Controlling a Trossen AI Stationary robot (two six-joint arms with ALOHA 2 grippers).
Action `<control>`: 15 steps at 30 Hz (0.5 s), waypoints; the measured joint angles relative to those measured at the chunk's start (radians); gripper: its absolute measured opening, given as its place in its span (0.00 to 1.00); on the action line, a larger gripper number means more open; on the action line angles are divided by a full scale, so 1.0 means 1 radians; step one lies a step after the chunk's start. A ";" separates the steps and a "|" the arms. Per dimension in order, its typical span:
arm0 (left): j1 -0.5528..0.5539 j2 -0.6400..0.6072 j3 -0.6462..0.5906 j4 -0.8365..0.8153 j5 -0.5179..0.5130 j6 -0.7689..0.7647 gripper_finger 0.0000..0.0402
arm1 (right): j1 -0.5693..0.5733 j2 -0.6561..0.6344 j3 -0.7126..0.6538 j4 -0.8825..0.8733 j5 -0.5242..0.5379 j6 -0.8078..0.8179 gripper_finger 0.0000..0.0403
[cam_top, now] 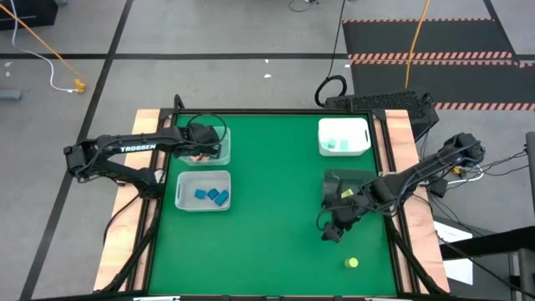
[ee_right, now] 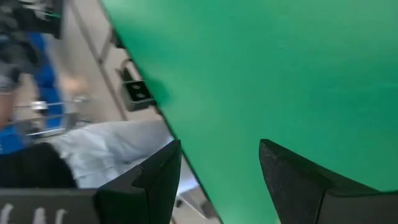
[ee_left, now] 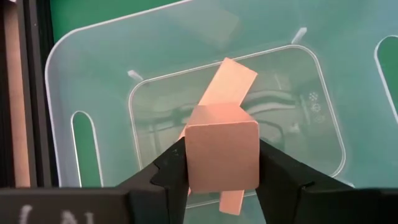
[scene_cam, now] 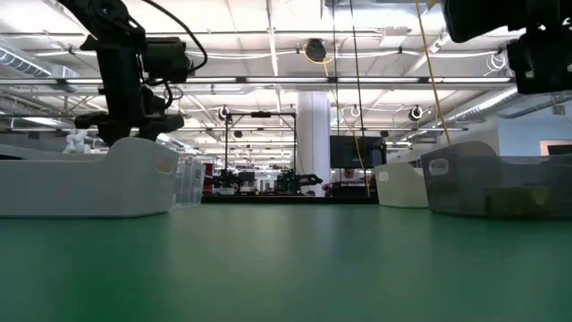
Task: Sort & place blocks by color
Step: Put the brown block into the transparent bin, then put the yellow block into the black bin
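Observation:
My left gripper [ee_left: 222, 163] hovers over the clear bin [cam_top: 219, 155] at the table's far left and is shut on a tan cube [ee_left: 221, 134]. A tan plank [ee_left: 231, 81] lies flat on that bin's floor beneath it. Blue blocks [cam_top: 212, 196] sit in a pale bin [cam_top: 180, 191] closer to the near edge, and mint blocks [cam_top: 337, 145] in a white bin [cam_top: 343, 125] at far right. A yellow cylinder [cam_top: 352, 262] rests on the mat near the front right. My right gripper [cam_top: 333, 232] is open and empty, just nearer than a grey bin [cam_top: 344, 178]. My left gripper pinches the tan cube by two opposite side faces [ee_left: 191, 155], one dark finger [ee_left: 171, 168] on each side, coming from above and pointing down. The cube is lifted clear above the clear bin's floor and sits square between the fingers.
The grey bin [scene_cam: 500, 183] holds something yellow [cam_top: 345, 193]. Wooden rails [cam_top: 121, 242] run along the table's left and right edges. Green mat [cam_top: 267, 242] stretches between the bins and the near edge. Cables and a striped floor mat lie beyond the far edge.

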 joint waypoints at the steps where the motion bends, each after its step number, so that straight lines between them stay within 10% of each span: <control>1: 0.000 0.000 0.000 0.000 0.000 0.000 0.40 | 0.003 0.000 -0.024 0.056 0.000 0.011 0.51; 15: -0.004 -0.001 0.045 0.069 0.027 0.037 0.63 | 0.005 -0.058 -0.013 0.210 0.000 -0.012 0.51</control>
